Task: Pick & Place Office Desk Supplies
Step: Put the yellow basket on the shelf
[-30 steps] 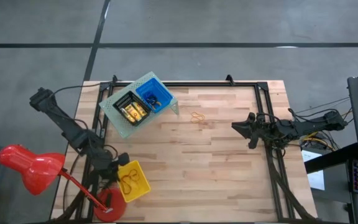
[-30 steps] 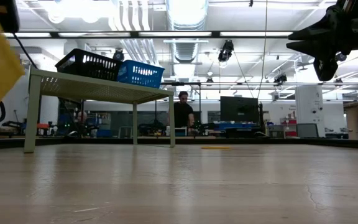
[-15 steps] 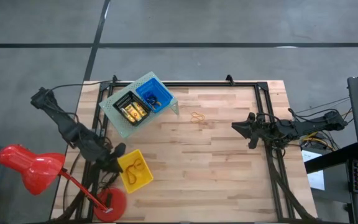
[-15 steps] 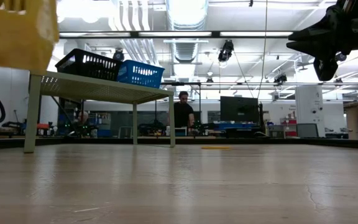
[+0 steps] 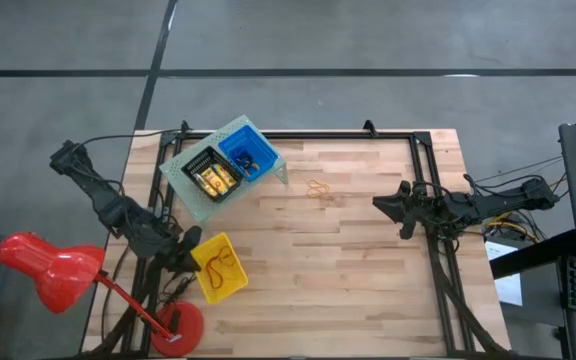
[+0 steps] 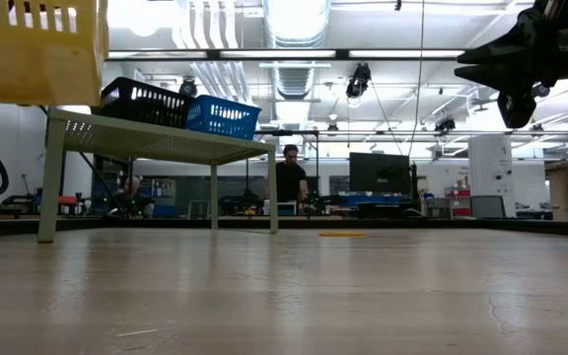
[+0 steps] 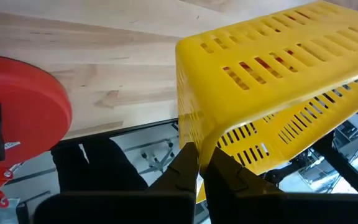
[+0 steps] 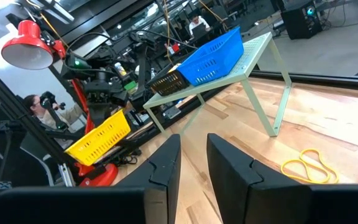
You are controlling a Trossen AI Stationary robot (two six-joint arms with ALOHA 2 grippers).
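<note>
Tan-orange rubber bands [image 5: 317, 189] lie loose on the counter [image 5: 348, 260] just beside the green riser [image 5: 190, 205], nearer the right gripper [image 5: 380, 204], whose jaws hang slightly apart. Left gripper [image 5: 186, 250], farther off, has jaws clamped on the yellow bin [image 5: 218, 268].

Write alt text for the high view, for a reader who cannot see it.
Seen from above, the left pincer holds a yellow bin by its rim near the wooden table's left front corner, beside a red lamp. Black and blue bins sit on a green riser; rubber bands lie mid-table; the right pincer waits at right.
</note>
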